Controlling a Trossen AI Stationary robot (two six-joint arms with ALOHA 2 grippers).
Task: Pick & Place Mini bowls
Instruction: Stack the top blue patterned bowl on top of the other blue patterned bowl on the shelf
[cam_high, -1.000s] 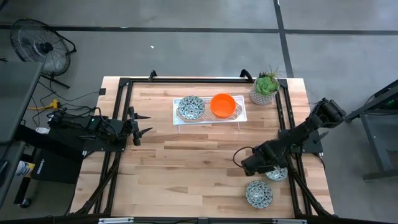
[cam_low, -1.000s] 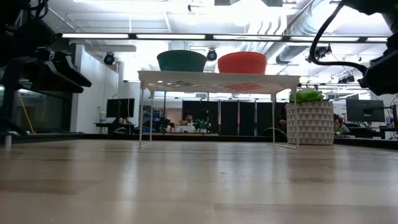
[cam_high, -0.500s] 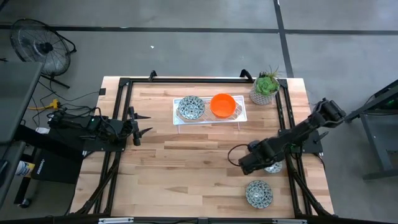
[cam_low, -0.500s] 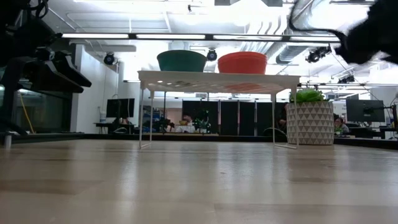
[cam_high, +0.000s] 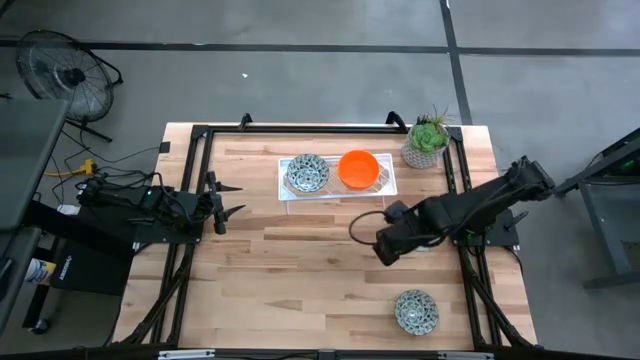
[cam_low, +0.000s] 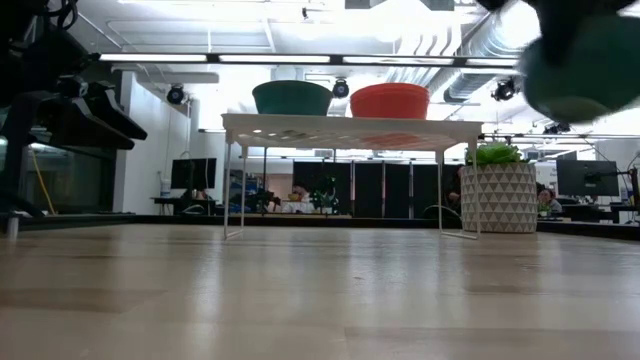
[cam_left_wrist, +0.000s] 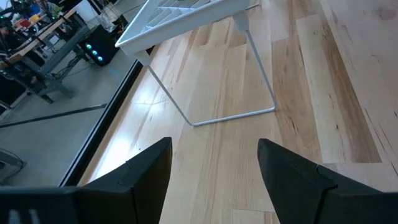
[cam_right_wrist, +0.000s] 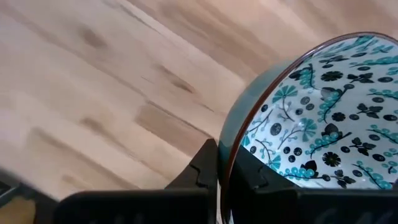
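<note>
The wooden table (cam_high: 300, 270) is carrying a white wire rack (cam_high: 337, 189) near its far edge, with a potted green plant (cam_high: 425, 143) in a pale patterned pot just beside the rack's right end.

The right arm is reaching in from the right side over the middle of the table, its right gripper (cam_high: 390, 246) hanging in front of the rack's right end. In the right wrist view its fingers (cam_right_wrist: 208, 167) are pinching the rim of a patterned bowl (cam_right_wrist: 323, 118), one inside and one outside the wall; the bowl is dark teal outside, white inside with teal and black flowers, and it is hanging clear above the wood. In the low view this bowl is showing as a blurred teal shape high at the right.

The left arm is waiting at the table's left edge, its left gripper (cam_high: 222, 205) pointing toward the rack with its fingers (cam_left_wrist: 146, 168) standing wide apart and holding nothing.

On the rack, a second patterned bowl (cam_high: 307, 173) and an orange bowl (cam_high: 358, 169) are sitting side by side, touching or nearly so.

A third patterned bowl (cam_high: 416, 311) is resting on the table near the front right corner, well apart from the rack.
</note>
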